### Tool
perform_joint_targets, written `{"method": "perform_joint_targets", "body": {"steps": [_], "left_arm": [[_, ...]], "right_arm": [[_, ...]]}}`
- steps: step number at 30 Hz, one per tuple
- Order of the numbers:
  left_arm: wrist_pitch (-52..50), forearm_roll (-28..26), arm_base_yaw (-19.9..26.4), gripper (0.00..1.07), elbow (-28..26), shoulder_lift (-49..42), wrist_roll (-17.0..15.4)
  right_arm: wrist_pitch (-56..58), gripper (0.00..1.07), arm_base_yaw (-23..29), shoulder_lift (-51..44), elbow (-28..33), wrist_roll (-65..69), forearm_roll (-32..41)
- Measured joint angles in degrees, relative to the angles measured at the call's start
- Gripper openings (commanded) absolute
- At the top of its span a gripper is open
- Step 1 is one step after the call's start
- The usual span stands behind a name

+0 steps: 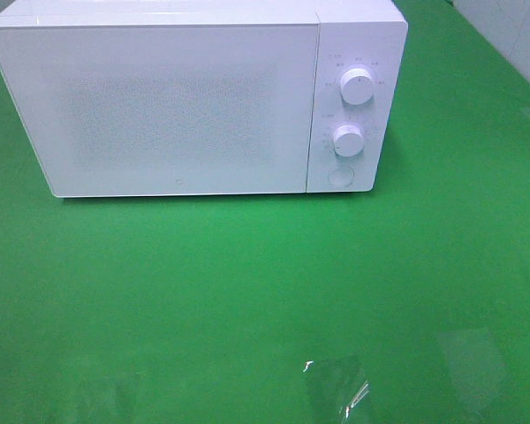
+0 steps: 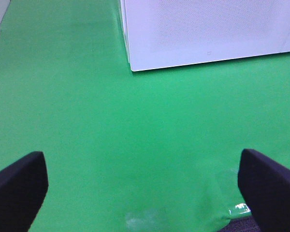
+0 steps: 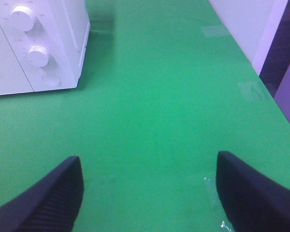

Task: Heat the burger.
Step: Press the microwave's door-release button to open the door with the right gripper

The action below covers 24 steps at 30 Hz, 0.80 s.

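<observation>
Microwave sitting door-shut at the far side of the green surface | left end effector hovering released, fingers spread wide above the surface | right end effector hovering released, looking toward the microwave's dials | burger showing in no view, whereabouts cannot tell

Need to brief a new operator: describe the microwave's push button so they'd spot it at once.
A white microwave stands at the back of the green table. On its control panel, right of the door, two raised knobs sit one above the other. The button is the flat circle beneath the lower knob, flush where they protrude.
</observation>
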Motion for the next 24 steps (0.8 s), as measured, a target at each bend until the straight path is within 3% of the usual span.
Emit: {"method": "perform_joint_targets", "body": {"steps": [24], "left_arm": [[0.0, 0.0, 0.0, 1.0, 0.0, 0.0, 0.0]], "right_arm": [[0.0, 0.74, -0.97, 0.0, 0.4, 0.0, 0.4]]}}
